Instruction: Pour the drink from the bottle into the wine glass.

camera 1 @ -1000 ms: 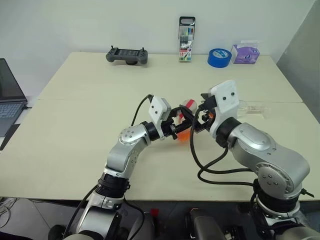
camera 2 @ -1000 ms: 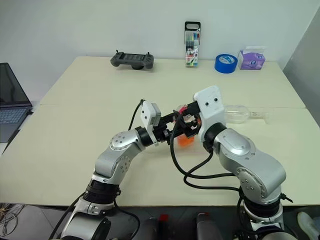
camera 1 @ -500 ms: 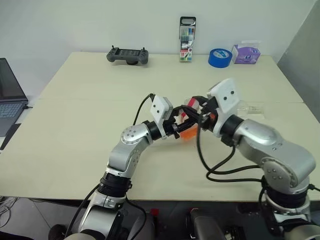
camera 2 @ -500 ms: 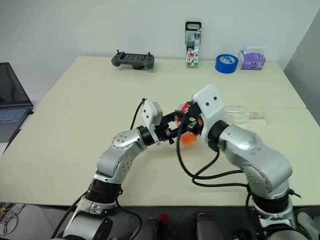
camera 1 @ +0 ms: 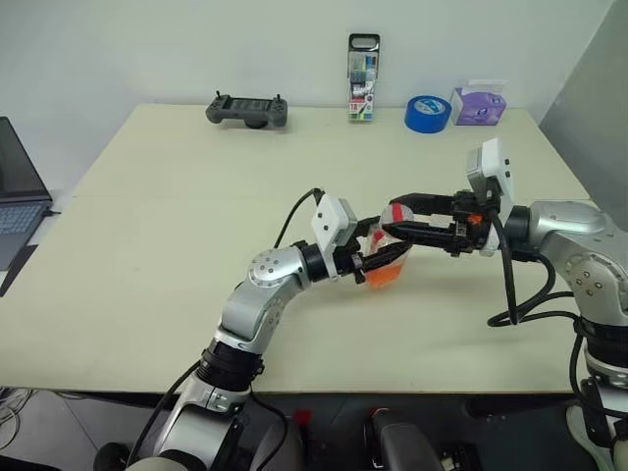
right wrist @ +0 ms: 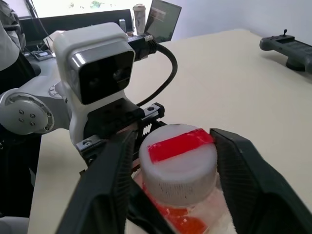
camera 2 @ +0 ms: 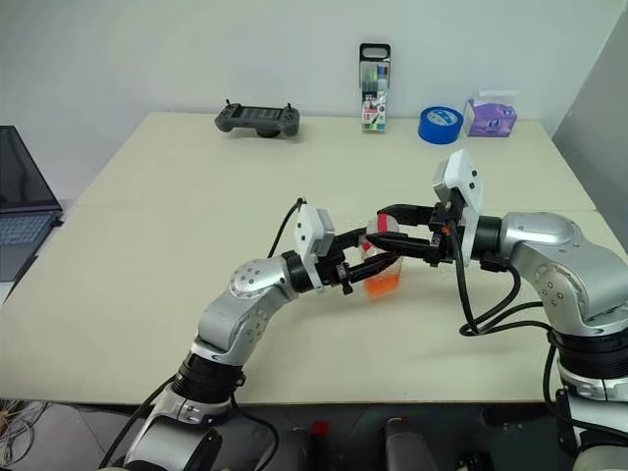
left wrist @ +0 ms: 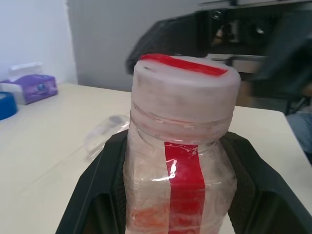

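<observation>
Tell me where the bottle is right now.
In the head views the bottle stands mid-table, clamped by the left hand, its cap between the right hand's closed fingers.

Left end effector point(camera 1: 378, 257) reaches rightward, its fingers clamped; right end effector point(camera 1: 397, 214) reaches leftward to meet it, its fingers closed

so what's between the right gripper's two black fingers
The white, red-striped cap of the small clear plastic bottle sits between the right gripper fingers, clearest in the right wrist view.
</observation>
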`<state>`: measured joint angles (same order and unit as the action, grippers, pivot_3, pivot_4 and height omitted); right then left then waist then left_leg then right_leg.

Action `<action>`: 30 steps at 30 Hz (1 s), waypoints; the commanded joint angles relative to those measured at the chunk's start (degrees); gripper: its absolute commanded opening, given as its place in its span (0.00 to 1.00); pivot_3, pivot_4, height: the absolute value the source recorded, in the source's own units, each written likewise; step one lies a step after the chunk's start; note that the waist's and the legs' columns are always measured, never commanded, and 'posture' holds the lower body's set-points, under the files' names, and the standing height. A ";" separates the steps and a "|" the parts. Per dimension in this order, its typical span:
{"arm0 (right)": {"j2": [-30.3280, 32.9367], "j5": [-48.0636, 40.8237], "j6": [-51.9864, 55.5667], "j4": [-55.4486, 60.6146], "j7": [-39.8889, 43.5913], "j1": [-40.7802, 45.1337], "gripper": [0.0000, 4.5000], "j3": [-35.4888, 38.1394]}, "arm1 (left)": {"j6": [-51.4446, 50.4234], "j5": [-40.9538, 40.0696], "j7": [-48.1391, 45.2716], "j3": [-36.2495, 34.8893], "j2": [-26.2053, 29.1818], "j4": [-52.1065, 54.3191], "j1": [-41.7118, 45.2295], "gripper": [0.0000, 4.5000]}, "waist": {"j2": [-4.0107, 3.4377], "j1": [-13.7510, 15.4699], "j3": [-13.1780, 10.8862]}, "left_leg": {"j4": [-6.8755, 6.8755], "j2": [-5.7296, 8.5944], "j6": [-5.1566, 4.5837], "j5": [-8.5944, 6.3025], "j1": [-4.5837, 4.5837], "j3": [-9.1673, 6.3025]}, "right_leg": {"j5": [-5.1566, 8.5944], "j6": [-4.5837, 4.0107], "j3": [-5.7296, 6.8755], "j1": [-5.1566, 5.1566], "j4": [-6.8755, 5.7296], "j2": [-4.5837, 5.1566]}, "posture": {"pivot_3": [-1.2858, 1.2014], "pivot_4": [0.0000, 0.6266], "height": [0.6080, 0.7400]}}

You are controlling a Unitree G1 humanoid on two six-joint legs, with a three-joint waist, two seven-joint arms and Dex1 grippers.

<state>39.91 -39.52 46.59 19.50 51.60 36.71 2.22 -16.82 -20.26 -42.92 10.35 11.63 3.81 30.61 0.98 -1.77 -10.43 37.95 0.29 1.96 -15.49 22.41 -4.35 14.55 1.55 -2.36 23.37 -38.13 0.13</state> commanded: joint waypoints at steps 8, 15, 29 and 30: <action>-7.41 1.20 4.65 16.48 -23.73 -1.17 0.86 2.75 | 0.63 -0.43 0.63 -2.12 -0.12 0.94 0.64 0.48 | 0.00 0.32 0.00 | 0.04 0.15 0.03 0.01 0.16 -0.12 | 0.00 0.01 0.02 0.02 0.10 0.29 | 0.52 0.24 1.00; -12.74 2.31 13.18 24.35 -38.37 -2.35 0.86 0.16 | 0.38 -0.50 0.53 -2.16 0.04 1.22 0.28 0.48 | -0.01 0.29 0.00 | 0.03 0.12 0.04 0.02 0.16 -0.20 | -0.01 0.00 0.04 0.06 0.01 0.29 | 0.52 0.24 1.00; -21.51 10.27 17.87 24.92 -50.04 -1.48 0.86 -5.85 | 0.82 -0.29 0.19 -2.17 -0.14 -0.31 1.35 0.48 | -0.02 0.16 0.01 | 0.02 0.12 0.05 0.03 0.16 -0.17 | 0.00 0.00 0.04 0.08 0.02 0.24 | 0.52 0.24 1.00; -21.87 10.19 17.94 24.97 -49.84 -1.25 0.86 -6.02 | 0.84 -0.28 0.15 -2.17 -0.12 -0.38 1.41 0.48 | -0.02 0.16 0.01 | 0.02 0.12 0.05 0.03 0.17 -0.17 | 0.00 0.00 0.05 0.08 0.02 0.24 | 0.52 0.24 1.00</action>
<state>18.55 -29.77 64.69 43.01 1.94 34.25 -3.70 -17.07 -20.13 -42.24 8.68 11.65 2.18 30.54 0.96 -1.62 -10.42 37.97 0.42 2.00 -15.47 22.57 -4.52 14.54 1.55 -2.31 23.45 -38.12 0.37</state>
